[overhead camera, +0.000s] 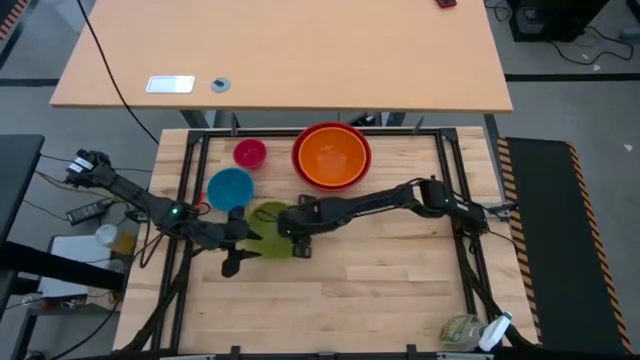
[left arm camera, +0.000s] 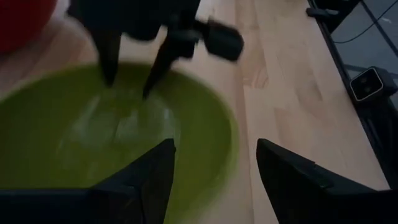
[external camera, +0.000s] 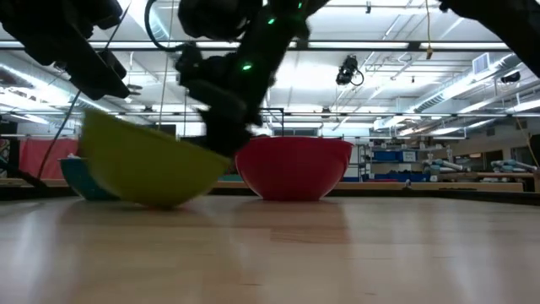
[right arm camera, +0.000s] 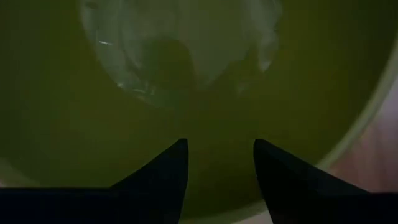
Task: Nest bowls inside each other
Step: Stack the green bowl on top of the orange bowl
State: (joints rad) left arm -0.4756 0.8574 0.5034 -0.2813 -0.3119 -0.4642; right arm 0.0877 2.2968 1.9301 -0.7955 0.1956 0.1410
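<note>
The lime green bowl (overhead camera: 266, 226) sits tipped on the wooden table. In the low view the bowl (external camera: 152, 165) has its left rim raised and its right rim low. My right gripper (right arm camera: 221, 143) reaches down into it from the table's right, open, and also shows in the left wrist view (left arm camera: 130, 84). My left gripper (left arm camera: 214, 146) is open at the bowl's near-left rim, one finger over the inside and one over the table outside. The orange bowl (overhead camera: 331, 152) sits inside the red bowl (external camera: 293, 169). My right gripper has its two open fingertips (left arm camera: 151, 90) above the green bowl's inner floor (left arm camera: 124, 124), slanting down from the table's right. Nothing is pinched between them. The bowl is tilted with its underside on the table. My left gripper stands astride the bowl's rim (left arm camera: 232, 146); whether it touches, I cannot tell.
The blue bowl (overhead camera: 231, 188) stands just beyond the green one on the far left, and the magenta bowl (overhead camera: 250, 153) behind it. The red and orange pair is at the far middle. A black frame (overhead camera: 190, 180) runs around the table. A plastic bottle (overhead camera: 465, 330) lies at the near right corner.
</note>
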